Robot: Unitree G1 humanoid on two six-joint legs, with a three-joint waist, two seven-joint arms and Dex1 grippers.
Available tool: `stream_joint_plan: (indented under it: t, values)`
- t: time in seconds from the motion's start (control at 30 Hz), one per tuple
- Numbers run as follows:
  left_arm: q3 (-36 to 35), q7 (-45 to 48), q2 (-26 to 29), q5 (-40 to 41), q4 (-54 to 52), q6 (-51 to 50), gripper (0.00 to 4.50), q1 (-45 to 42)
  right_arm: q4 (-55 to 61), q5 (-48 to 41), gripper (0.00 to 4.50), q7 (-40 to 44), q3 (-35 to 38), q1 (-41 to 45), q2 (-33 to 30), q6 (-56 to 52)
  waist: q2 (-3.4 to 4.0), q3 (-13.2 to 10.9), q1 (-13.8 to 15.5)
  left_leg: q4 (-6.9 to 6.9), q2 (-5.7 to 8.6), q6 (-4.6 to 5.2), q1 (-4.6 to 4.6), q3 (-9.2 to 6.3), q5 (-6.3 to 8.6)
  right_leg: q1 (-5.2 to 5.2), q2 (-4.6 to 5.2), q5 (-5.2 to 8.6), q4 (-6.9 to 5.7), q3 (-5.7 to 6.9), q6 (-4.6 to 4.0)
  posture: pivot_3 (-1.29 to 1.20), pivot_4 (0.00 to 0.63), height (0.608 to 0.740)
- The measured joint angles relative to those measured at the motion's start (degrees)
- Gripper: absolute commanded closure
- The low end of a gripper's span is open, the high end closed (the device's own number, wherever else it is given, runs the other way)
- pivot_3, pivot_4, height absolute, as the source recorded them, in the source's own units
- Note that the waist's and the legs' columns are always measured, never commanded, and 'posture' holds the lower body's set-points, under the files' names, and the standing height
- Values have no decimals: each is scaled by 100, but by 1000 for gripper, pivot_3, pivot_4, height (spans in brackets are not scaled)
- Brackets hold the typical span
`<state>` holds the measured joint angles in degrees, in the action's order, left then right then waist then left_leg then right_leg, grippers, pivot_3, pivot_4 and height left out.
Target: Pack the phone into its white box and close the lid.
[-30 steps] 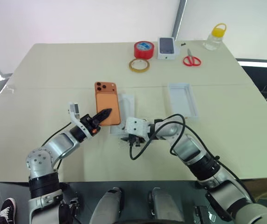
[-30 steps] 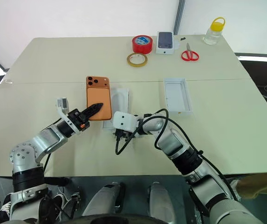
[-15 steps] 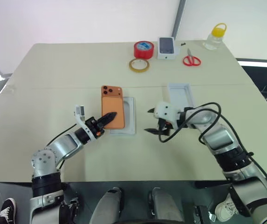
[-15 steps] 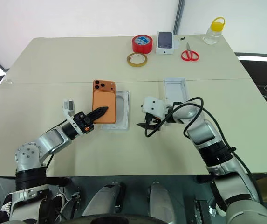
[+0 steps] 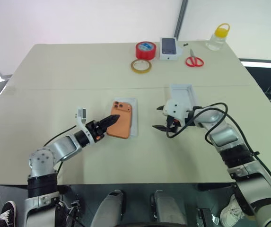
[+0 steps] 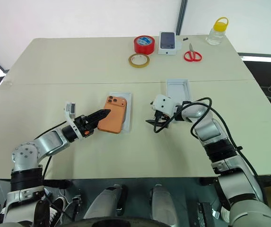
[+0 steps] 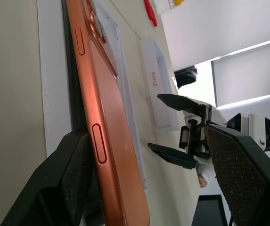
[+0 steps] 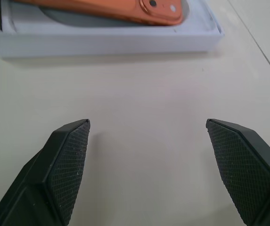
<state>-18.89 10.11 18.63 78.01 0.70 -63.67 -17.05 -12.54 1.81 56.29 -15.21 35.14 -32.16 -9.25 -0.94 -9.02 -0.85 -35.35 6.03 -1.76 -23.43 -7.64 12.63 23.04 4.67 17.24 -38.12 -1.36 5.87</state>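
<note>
- The left jaws stand spread apart and grip nothing. The phone (image 5: 121,120) rests with one long edge right against one of them, the other well clear of it. I judge this a let-go so the phone can drop flat.
- The phone lies camera-side up, between the left jaws, skewed across the white box (image 5: 135,108). The side nearest the left arm seems to ride on or over the box's rim, and the far side dips toward the glossy floor. So it is partly in, not yet seated.
- The box sits between the two sets of jaws, which lets either arm reach it. Its long wall faces the right jaws across a bare strip of desk (image 5: 55,71).
- The right jaws are wide open and empty, pointing down and across at the box's wall. Their likely job is to steady the box or nudge the phone square.
- The lid (image 5: 190,97) lies inside-up just behind the right jaws, well placed for that arm to fetch once the phone is flat.
- The tape rolls (image 5: 146,49), scissors (image 5: 195,61), small carton (image 5: 170,48) and bottle (image 5: 218,38) stand far beyond both sets of jaws, out of the way.
- The risk is shutting the lid over a phone that sits askew.
</note>
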Motion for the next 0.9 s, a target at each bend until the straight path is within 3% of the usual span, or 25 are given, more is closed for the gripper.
stream_joint_plan:
  t: [0.53,0.63,0.7,0.9]
  values:
    - [16,-47,-582,-371,-86,472,645,8,104,-35,363,-53,1,0,108,-35,0,0,9,-1,1,0,0,0,0,-2,1,0,1,1,0,0,150,740]
    - [-6,-130,-593,-336,-77,407,1434,14,123,-35,363,-62,0,0,119,-37,0,0,10,-1,1,0,0,0,0,-2,1,0,1,0,0,0,150,740]
    - [-12,-238,-626,-285,-53,344,2350,52,124,-35,363,-63,0,0,120,-38,0,0,8,-2,1,0,0,0,0,-2,1,0,1,0,0,0,150,740]
    - [-54,-394,-613,-83,-33,217,2350,65,125,-33,363,-63,0,1,130,-37,0,0,4,-2,1,0,0,0,0,-1,0,0,0,1,0,0,150,740]
